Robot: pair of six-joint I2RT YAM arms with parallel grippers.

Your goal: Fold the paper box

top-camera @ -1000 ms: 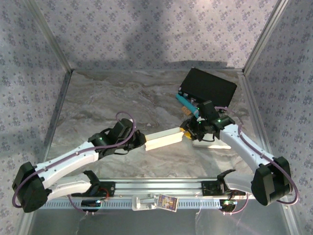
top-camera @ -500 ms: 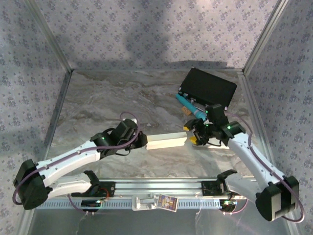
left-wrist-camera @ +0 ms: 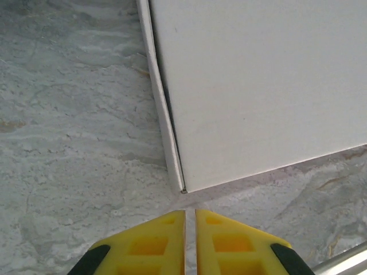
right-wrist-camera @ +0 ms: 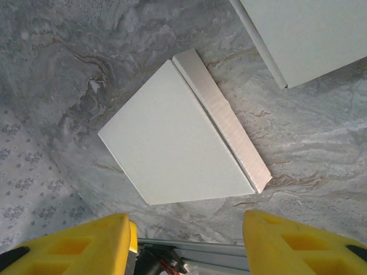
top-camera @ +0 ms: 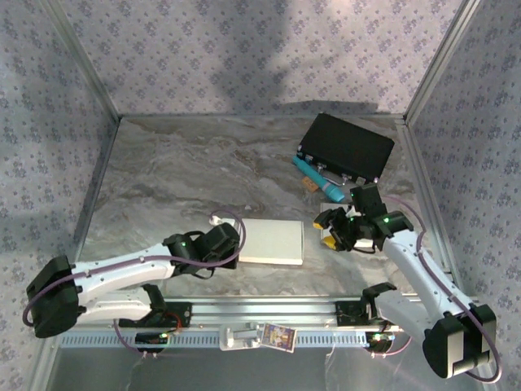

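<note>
The white paper box [top-camera: 273,241] lies flat and closed on the marble table, near the front. My left gripper [top-camera: 230,243] sits at its left edge. In the left wrist view the yellow fingertips of the left gripper [left-wrist-camera: 190,215] are shut with nothing between them, a short way off the box's [left-wrist-camera: 258,86] near corner. My right gripper [top-camera: 326,229] hovers to the right of the box, apart from it. The right gripper [right-wrist-camera: 186,223] is open and empty in the right wrist view, above a separate flat white panel [right-wrist-camera: 172,149] with a corrugated flap; the box's corner [right-wrist-camera: 309,34] shows at the top right.
A black case [top-camera: 346,147] lies at the back right, with a teal pen [top-camera: 317,179] and a small brown piece [top-camera: 309,184] in front of it. The metal rail [top-camera: 269,309] runs along the near edge. Patterned walls close in three sides.
The box was propped on edge between both grippers; it now lies flat. The right gripper opened and drew back to the right. The left gripper moved nearer the front edge.
</note>
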